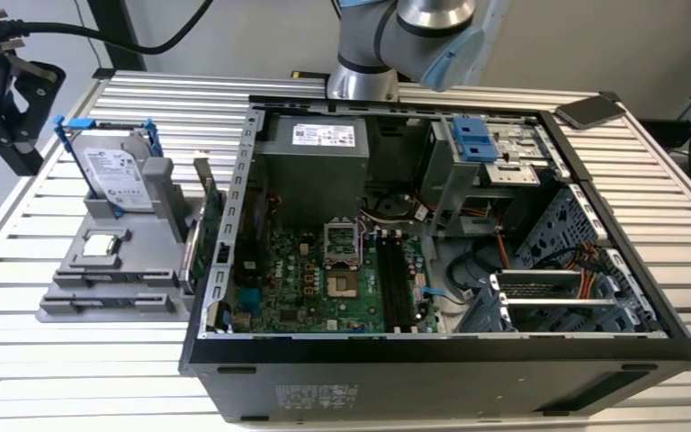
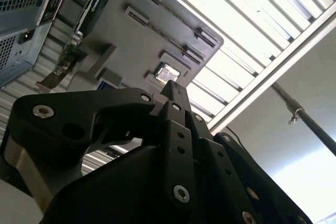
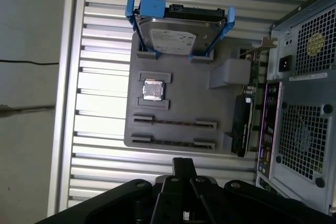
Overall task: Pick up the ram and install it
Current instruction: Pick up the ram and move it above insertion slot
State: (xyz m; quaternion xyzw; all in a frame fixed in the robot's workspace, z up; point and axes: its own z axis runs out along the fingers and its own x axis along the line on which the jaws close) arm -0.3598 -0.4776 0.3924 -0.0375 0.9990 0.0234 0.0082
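Parts holder (image 1: 82, 306) lies on the exterior view's left of the computer case (image 1: 442, 346). Hard drive (image 1: 118, 175) stands in the holder's end farthest from the case front. Expansion card (image 1: 210, 234) stands just beside the case.

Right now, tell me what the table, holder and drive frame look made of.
Table: bare metal, likely aluminium; bright ribbed slats.
Holder: matte gray plastic, probably; dull, even surface.
Drive frame: blue plastic, seemingly; solid colour, soft sheen.
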